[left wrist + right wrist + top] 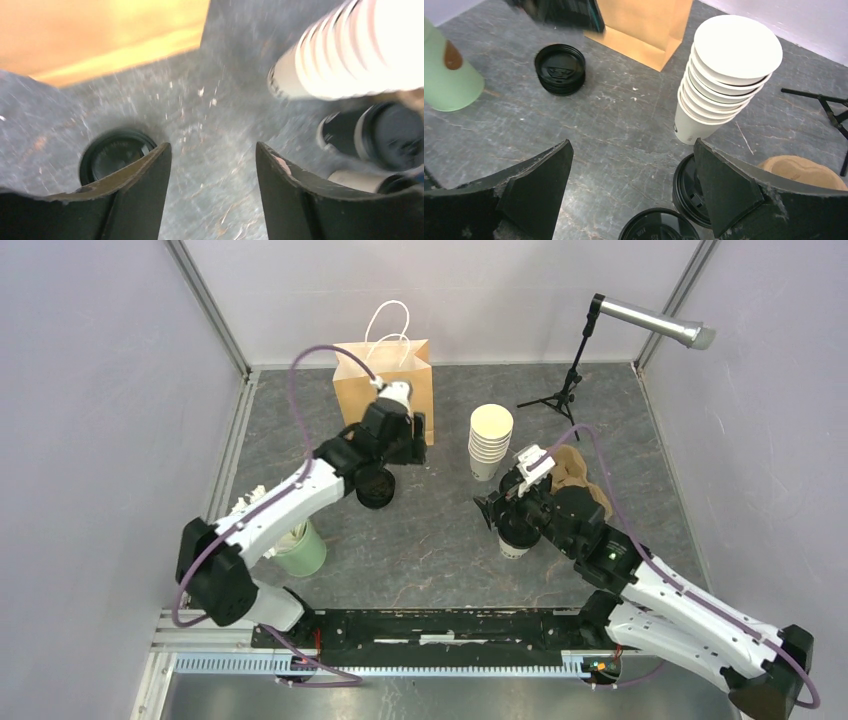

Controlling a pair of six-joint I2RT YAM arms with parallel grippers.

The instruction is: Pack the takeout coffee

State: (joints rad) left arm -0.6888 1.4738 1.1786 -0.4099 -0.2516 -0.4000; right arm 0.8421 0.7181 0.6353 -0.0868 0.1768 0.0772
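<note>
Both splayed, empty — left pincer [214,150] over round black lids [560,69], right pincer [631,150] over lidded paper cup [659,229]

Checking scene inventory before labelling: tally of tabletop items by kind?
Lidded cups: 2
Cup stack: 1
Lid pile: 1
Bag: 1
Green cup: 1
Brown carrier: 1
Mic stand: 1
Total: 8
</note>
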